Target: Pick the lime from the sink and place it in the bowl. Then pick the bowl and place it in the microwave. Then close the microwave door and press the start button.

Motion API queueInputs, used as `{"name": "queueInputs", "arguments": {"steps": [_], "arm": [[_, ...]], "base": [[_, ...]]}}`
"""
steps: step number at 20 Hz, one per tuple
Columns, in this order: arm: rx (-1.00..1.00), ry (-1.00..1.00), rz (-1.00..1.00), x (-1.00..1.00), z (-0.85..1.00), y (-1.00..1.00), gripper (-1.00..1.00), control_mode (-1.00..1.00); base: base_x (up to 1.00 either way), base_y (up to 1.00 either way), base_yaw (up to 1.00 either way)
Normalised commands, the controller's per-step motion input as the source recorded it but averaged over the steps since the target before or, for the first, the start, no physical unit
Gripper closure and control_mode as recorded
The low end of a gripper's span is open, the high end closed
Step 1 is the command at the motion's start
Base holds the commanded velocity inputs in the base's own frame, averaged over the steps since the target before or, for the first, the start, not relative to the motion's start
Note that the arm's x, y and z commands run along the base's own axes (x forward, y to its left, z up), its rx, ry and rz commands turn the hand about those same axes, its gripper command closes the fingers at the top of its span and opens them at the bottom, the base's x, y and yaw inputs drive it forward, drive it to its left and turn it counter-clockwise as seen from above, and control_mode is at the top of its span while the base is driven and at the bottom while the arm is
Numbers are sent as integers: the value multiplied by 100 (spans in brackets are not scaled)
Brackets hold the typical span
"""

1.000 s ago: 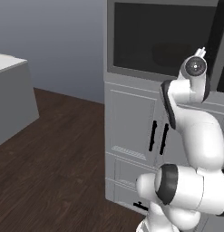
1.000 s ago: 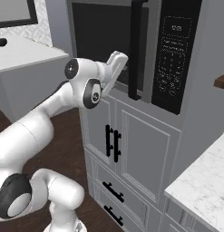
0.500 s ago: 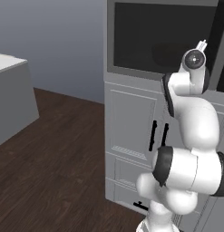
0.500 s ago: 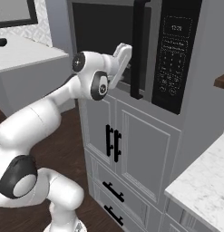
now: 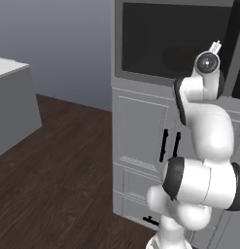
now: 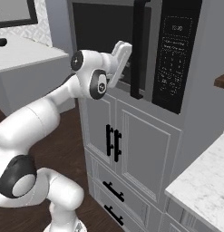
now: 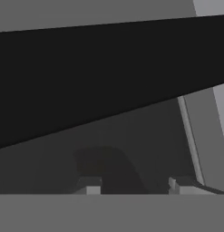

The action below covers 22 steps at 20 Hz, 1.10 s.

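Note:
The microwave is built in above pale cabinets. The microwave door, a wide dark window, looks shut flush with the front. Its black vertical handle runs beside the black control strip. My gripper points at the door glass just left of the handle. In the hand view the handle crosses as a dark slanted bar, and the gripper has its fingertips apart with nothing between them. The lime, the bowl and the sink are out of view.
Pale cabinet doors with black handles and drawers sit below the microwave. A marble counter corner lies at the right. A grey island stands far left across dark wood floor.
The arm's elbow has swung upward and the hand has crept a little closer to the door beside the handle. The door has swung slightly further shut; the cabinets have not moved.

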Motion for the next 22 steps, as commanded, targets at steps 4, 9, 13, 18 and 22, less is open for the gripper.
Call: {"name": "queueInputs", "arguments": {"steps": [4,9,13,18,22], "arm": [[-15,3,12,-63,13,79,-100,-100],[-20,6,16,-73,34,53,-100,-100],[-30,5,18,-100,38,1,-100,-100],[-46,21,13,-100,35,7,100,-100],[-46,31,2,-99,32,2,100,-100]], "base": [[0,0,0],[0,0,0],[0,0,0],[0,0,0],[0,0,0]]}}
